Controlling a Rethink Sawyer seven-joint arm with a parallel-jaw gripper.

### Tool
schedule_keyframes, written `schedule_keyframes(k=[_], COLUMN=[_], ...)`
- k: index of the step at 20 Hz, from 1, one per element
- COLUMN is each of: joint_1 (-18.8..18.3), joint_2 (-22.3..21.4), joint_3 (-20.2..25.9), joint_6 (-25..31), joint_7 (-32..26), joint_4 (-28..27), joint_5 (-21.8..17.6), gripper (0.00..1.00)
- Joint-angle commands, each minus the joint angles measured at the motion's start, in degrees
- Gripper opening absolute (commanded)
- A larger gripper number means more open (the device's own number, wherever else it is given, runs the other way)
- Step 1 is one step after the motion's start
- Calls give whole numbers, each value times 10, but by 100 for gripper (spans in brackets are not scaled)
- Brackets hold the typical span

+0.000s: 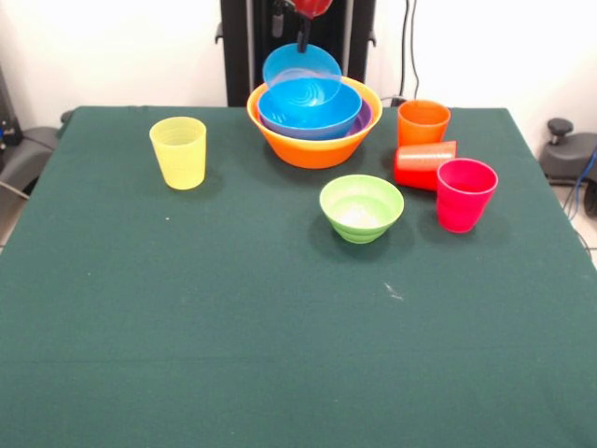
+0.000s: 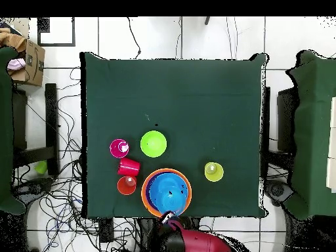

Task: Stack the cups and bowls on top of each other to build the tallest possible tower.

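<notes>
At the top centre of the front frame I see my end effector [image 1: 303, 42] clenched on the far rim of a glossy blue plastic bowl [image 1: 301, 67], which hangs tilted. Directly below it is the nest: a second blue bowl [image 1: 309, 105] inside a purple bowl [image 1: 365, 119], inside the large yellow-orange bowl [image 1: 314, 147]. To the right stand an orange tapered cup [image 1: 423, 122] and a magenta-pink cup [image 1: 465, 194], with a red cup [image 1: 424, 164] lying on its side between them. The small light green bowl [image 1: 361, 208] is at centre, the yellow cup [image 1: 178, 152] at left, on the green cloth counter [image 1: 280, 355].

I see my arm [image 2: 200, 241] as a rounded glossy red shell with black joints; a slim dark gripper [image 1: 303, 37] hangs under a red wrist
</notes>
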Motion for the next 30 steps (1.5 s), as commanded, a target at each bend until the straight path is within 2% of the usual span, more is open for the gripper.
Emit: schedule_keyframes(k=[1, 9, 14, 23, 27, 30], joint_1=[-1, -12, -1, 15, 31, 47], joint_2=[15, 8, 7, 20, 53, 63], joint_3=[24, 34, 33, 32, 29, 16], joint_6=[-51, -57, -46, -59, -92, -83], joint_7=[54, 57, 58, 73, 82, 84], joint_4=[-6, -2, -18, -42, -70, -87], joint_5=[-6, 2, 15, 35, 47, 61], gripper=[100, 100, 100, 100, 100, 100])
